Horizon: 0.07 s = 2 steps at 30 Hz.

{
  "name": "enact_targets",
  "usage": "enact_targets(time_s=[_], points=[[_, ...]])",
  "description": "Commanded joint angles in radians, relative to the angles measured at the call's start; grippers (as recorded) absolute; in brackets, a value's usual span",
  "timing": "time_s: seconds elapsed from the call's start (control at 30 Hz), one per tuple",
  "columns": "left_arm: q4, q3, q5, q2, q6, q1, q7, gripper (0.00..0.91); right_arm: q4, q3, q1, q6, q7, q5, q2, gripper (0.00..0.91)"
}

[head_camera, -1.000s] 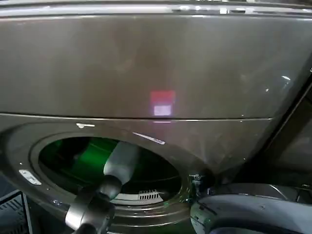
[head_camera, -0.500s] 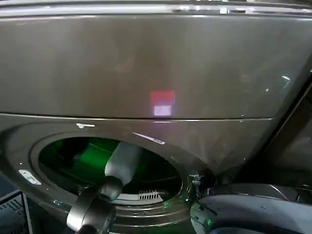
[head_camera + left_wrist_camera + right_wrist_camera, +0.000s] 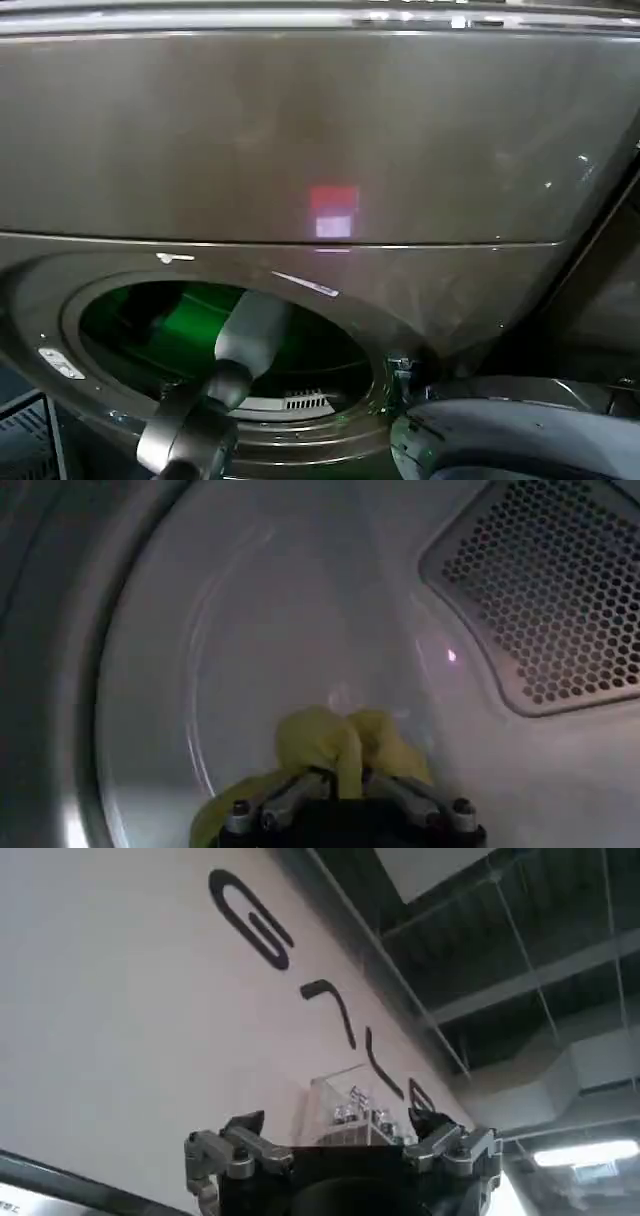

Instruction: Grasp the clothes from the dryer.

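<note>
The dryer (image 3: pixel 300 130) is a dark bronze-grey machine, and its round drum mouth (image 3: pixel 130 320) glows green inside. My left arm (image 3: pixel 250 335) reaches through that mouth. In the left wrist view the clothes (image 3: pixel 340 742), a small yellow-green bundle, lie low in the pale drum. My left gripper (image 3: pixel 345 778) is shut on a fold of the clothes, which bulge out past the fingertips. My right gripper (image 3: pixel 340 1133) stands open and holds nothing; it is held away from the dryer and points up at a pale wall with dark lettering.
A perforated metal panel (image 3: pixel 560 590) sits in the drum wall beside the bundle. A rounded grey shape (image 3: pixel 510 435) lies by the hinge at the lower right of the drum mouth. A dark wire basket (image 3: pixel 25 440) is at the lower left.
My left arm has barely shifted inside the drum mouth; nothing else has moved.
</note>
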Motion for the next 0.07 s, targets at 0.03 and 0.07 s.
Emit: enact_targets(time_s=[0.03,0.07], points=[[-0.005,0.000,0.001,-0.009,0.000,0.001,-0.003,0.000,0.001,0.005,-0.002,-0.010,0.000,-0.001,0.000,0.907],[-0.006,0.000,0.001,-0.009,0.000,0.001,-0.003,0.000,0.001,0.006,-0.002,-0.011,0.000,-0.001,0.000,0.907]])
